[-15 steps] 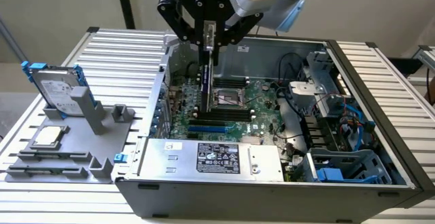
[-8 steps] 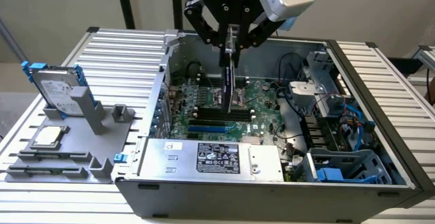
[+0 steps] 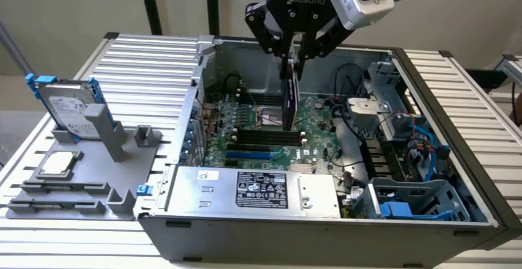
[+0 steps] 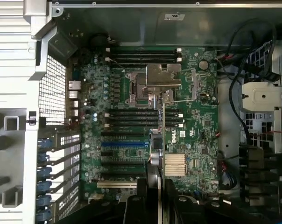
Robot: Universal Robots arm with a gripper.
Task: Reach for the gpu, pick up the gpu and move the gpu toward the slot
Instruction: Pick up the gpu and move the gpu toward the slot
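Gpu (image 3: pixel 289 95) hangs edge-on and dark from my gripper (image 3: pixel 294 54) in the exterior view, my fingers clamped on its upper edge, the card upright above the motherboard (image 3: pixel 269 134) inside the open computer case (image 3: pixel 326 220). I judge the risk to be in the low edge: if it comes down off line, it could catch the black memory slots or the cables (image 3: pixel 346 76) toward the exterior view's right. The case rests on a ribbed metal table (image 3: pixel 147 61); a grey fixture (image 3: pixel 82 177) on the exterior view's left holds the hard drive (image 3: pixel 69 107) and the processor chip (image 3: pixel 60 163), well apart from my work. Pale wall stands behind.

Through the wrist view, the gpu (image 4: pixel 156 158) shows as a thin dark strip running out from between my fingers (image 4: pixel 138 200), over the expansion slots (image 4: pixel 124 161) and just beside the gold heatsink (image 4: pixel 174 164). A slight tilt in my grip could bring the card's contacts down beside a slot instead of into it.
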